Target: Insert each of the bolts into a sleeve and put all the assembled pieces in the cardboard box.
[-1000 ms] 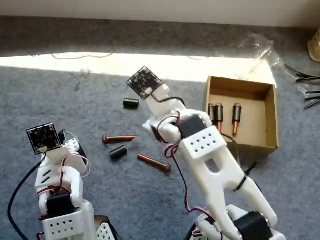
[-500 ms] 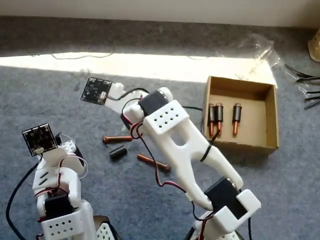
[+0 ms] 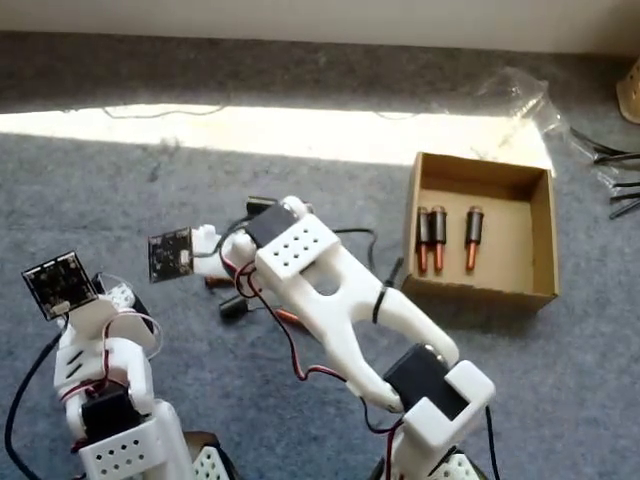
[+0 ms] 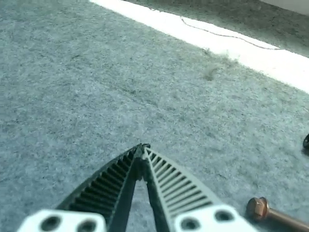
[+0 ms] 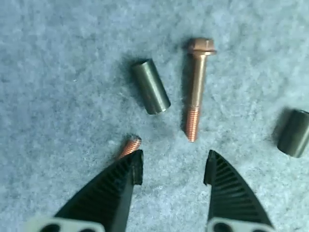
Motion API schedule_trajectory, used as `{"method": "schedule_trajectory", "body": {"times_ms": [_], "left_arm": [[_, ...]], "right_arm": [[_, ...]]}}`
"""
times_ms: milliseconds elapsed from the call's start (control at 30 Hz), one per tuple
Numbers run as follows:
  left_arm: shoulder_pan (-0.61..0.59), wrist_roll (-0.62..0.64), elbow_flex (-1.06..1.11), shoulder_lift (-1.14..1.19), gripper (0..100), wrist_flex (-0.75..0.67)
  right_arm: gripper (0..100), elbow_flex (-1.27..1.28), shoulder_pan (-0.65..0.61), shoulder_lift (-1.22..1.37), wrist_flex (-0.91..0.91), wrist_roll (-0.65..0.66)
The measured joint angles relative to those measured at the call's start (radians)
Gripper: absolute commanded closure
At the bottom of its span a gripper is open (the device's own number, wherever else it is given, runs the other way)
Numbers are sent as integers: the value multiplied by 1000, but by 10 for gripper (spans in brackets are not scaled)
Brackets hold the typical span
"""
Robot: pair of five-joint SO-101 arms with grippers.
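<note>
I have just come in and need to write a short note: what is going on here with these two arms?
Two robot arms are working on bolts and sleeves. The right gripper hovers open above a loose bolt and a sleeve on the grey carpet; a second bolt and a second sleeve lie near. The left gripper is shut and holds nothing. Three assembled pieces already lie in the cardboard box.
</note>
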Motion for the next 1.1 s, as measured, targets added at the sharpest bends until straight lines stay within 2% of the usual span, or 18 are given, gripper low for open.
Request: {"method": "schedule_trajectory", "body": {"times_ms": [200, 567, 800, 1100], "left_arm": [[-32, 3, 0, 0, 987, 0], [-38, 2, 0, 0, 986, 0], [-112, 3, 0, 0, 984, 0], [-127, 0, 0, 0, 983, 0]], "right_arm": [[809, 15, 0, 23, -2, 61], [809, 15, -18, 25, -138, 68], [809, 15, -41, 55, -183, 68], [809, 15, -43, 140, -187, 68]]}}
